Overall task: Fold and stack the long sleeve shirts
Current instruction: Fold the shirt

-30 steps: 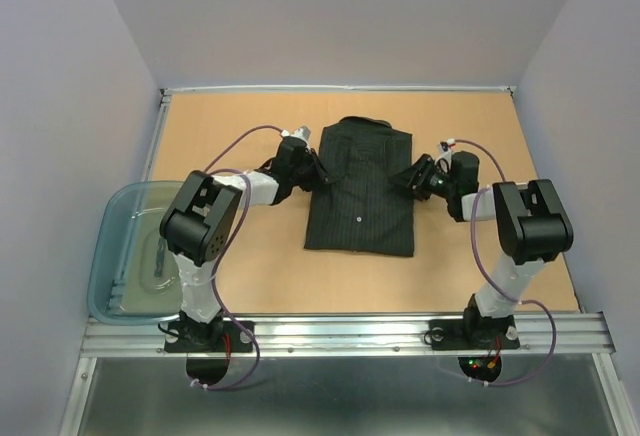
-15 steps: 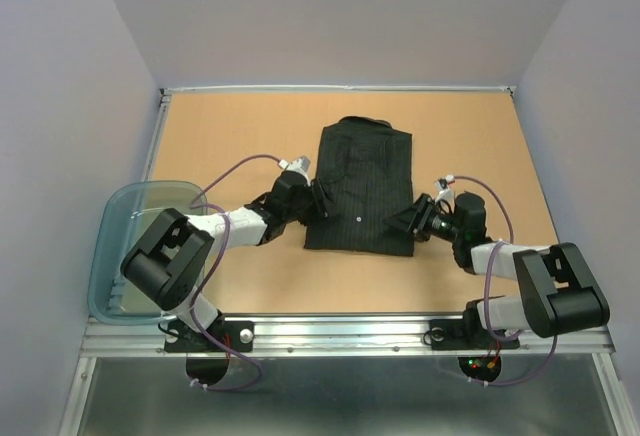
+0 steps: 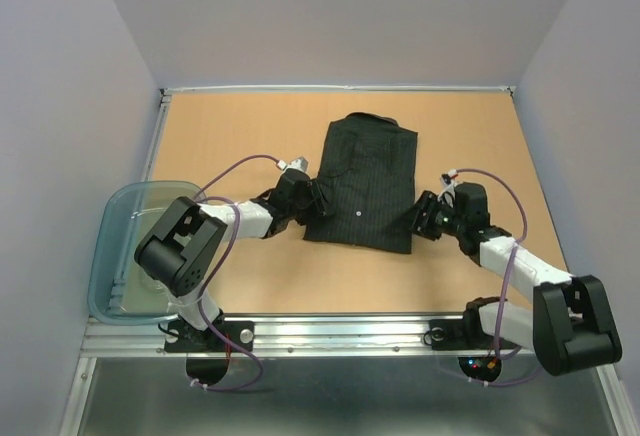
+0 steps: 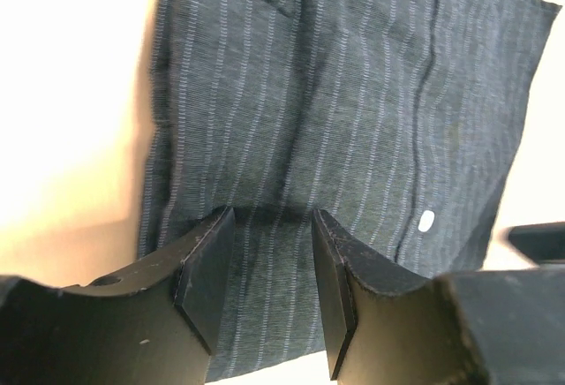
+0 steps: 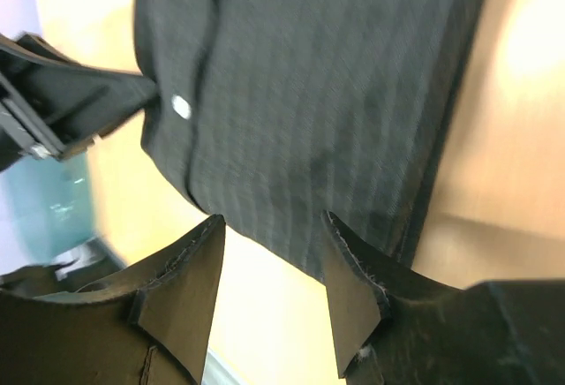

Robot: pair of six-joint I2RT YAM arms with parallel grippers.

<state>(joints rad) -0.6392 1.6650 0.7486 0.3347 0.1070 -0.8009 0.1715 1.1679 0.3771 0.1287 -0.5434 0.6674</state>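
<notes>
Worktop (image 3: 250,126) is still covered in the middle by the black shirt (image 3: 365,181), which is folded narrow and now turned a little. Both arms have been brought down from its sides to its near corners, so a fold from hem to collar is likely planned next. The left fingers (image 4: 205,270), shut a second ago, are held apart like the right fingers (image 5: 181,288), and nothing is gripped.

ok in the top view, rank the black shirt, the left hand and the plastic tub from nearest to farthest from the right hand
1. black pinstriped button-up shirt, its near right corner right at the right hand
2. left hand, across the shirt at its left edge
3. translucent blue-grey plastic tub, far off on the left side
</notes>
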